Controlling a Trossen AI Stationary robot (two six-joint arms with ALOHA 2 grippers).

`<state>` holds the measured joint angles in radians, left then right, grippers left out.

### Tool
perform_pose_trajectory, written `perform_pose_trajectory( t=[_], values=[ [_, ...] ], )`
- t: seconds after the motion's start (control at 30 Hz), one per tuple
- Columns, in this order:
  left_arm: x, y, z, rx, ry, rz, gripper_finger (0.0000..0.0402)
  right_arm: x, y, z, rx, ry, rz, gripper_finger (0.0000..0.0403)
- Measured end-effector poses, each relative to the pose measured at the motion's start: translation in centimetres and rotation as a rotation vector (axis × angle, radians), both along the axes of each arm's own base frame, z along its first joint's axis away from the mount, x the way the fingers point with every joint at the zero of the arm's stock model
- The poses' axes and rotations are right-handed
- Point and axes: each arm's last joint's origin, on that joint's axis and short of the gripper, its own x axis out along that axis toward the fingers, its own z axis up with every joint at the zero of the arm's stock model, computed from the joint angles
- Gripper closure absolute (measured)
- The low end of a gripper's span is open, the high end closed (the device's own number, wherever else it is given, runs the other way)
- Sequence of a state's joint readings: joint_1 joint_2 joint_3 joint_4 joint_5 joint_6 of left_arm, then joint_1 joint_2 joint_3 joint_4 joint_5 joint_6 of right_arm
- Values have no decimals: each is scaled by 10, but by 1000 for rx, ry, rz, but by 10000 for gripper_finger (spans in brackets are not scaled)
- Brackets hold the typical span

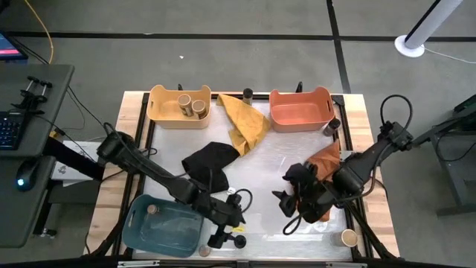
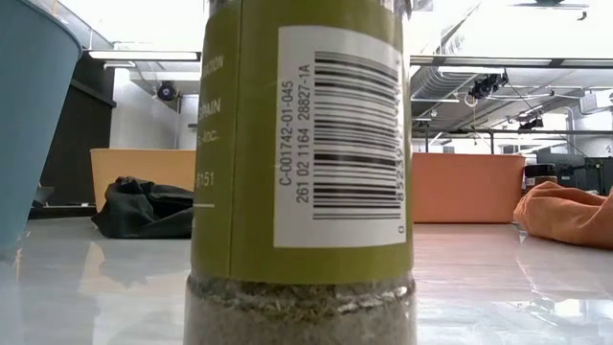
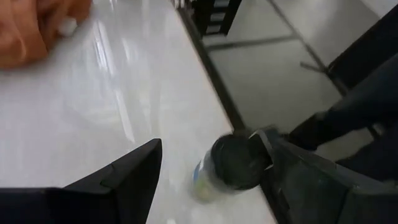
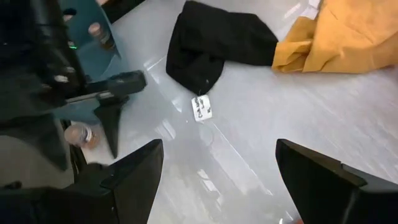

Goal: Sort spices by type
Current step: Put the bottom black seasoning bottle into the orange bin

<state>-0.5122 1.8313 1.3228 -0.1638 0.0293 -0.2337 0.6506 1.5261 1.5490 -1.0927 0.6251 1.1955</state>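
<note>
Left pincer (image 3: 211, 171), fingers apart, hovered near black-capped spice jar (image 3: 229, 167) at tabletop's (image 1: 268, 167) six o'clock edge. Best lowered squarely before clamping, avoiding tipping it. Right pincer (image 4: 217, 168) hung spread, empty, toward four o'clock.

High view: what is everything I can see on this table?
spice jars: eight, tan, brown or black tops; two in yellow bin, one in blue bin, five loose
yellow bin: one, far left
orange bin: one, far right
blue bin: one, near left
yellow cloth: one, far centre
black cloth: one, centre
orange cloth: one, right
table: one, white
left gripper: open, at black-topped jar
right gripper: open, beside orange cloth
</note>
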Motion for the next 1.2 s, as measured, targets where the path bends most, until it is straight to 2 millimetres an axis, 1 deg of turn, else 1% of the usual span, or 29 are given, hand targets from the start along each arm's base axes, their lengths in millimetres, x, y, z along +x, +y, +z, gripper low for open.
perform_pose_trajectory(
  t=[0.07, 0.13, 0.27, 0.43, 0.6, 0.7, 0.93, 1.2],
  values=[
    [-1, -4, -10, 19, 34, -9, 113, -1, 2, 0, -7, 7, 21, 96],
    [-3, -11, -13, 25, 44, -27, 113, -2, 3, 0, -22, 13, 41, 96],
    [-9, -24, -8, 40, -18, -41, 113, -5, 2, -2, -49, 45, 53, 96],
    [-18, -35, -7, 173, -84, -69, 113, -6, 0, -3, -69, 63, 51, 96],
    [-17, -34, -10, 254, -119, -47, 113, -7, 0, -3, -76, 69, 50, 96],
    [-15, -32, -10, 244, -116, -48, 113, -7, 0, -3, -76, 69, 50, 96],
    [-14, -35, -10, 208, -123, -84, 113, -6, 0, -3, -72, 67, 44, 96],
    [-7, -39, -33, 226, -97, -76, 113, -6, -1, -3, -68, 65, 39, 96]
  ],
)
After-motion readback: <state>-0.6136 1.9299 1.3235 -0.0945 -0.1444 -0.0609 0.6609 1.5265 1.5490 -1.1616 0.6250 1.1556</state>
